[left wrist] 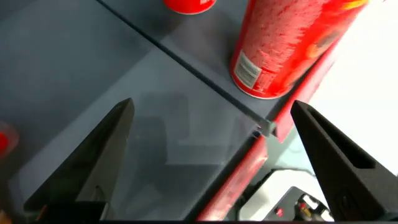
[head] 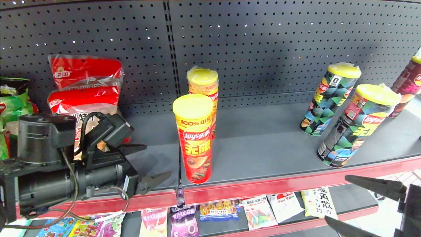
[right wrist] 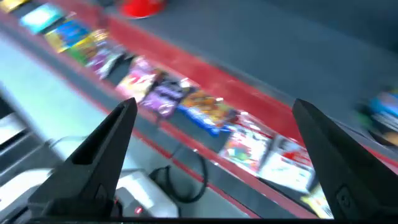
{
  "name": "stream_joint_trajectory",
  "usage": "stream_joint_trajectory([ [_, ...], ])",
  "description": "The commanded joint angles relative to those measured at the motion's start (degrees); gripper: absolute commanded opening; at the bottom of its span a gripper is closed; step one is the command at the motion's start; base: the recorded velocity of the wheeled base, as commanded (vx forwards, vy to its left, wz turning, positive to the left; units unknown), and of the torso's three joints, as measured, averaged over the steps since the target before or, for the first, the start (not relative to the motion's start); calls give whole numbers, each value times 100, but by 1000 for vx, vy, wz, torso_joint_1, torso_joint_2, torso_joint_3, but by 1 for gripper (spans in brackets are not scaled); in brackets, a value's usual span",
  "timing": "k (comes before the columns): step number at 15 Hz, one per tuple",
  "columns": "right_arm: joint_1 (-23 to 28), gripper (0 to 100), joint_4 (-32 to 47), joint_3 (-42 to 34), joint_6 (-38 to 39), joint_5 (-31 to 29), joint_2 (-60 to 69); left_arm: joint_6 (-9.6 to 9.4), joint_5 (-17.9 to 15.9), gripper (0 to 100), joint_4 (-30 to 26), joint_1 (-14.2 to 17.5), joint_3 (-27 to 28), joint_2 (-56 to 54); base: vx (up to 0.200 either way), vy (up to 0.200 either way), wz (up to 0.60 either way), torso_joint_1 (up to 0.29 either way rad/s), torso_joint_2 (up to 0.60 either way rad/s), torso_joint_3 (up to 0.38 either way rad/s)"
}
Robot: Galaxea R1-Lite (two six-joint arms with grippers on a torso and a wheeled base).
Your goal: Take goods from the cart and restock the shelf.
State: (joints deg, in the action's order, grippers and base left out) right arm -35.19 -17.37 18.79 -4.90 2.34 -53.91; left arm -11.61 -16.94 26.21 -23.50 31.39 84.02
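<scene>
Left gripper (head: 158, 160) wide open, empty, just beside red can (head: 195, 141) on shelf (head: 263, 148). Right gripper (head: 335, 198) open, empty too. Best pull left back slow, no bumping can.

Matt grey metal shelf (head: 263, 144) — glossy red canister (head: 194, 138), plastic lid — perforated back panel (head: 263, 42).

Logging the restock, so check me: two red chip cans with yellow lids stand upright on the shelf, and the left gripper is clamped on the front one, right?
Not clamped: in the head view the left gripper is open and empty, beside the front red can. The rest is right.
</scene>
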Motion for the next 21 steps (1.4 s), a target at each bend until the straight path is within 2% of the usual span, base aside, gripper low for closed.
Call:
stream_joint_trajectory([
  [1, 637, 100, -3, -68, 7, -6, 416, -105, -2, 100, -2, -23, 130, 502, 0, 0, 0, 0, 0, 0],
  [7, 804, 100, -3, -42, 86, 12, 390, -149, 95, 100, -2, -31, 544, 1073, 0, 0, 0, 0, 0, 0],
  [21, 804, 100, -3, -42, 95, 12, 346, -149, 165, 100, -2, -163, 807, 1345, 0, 0, 0, 0, 0, 0],
])
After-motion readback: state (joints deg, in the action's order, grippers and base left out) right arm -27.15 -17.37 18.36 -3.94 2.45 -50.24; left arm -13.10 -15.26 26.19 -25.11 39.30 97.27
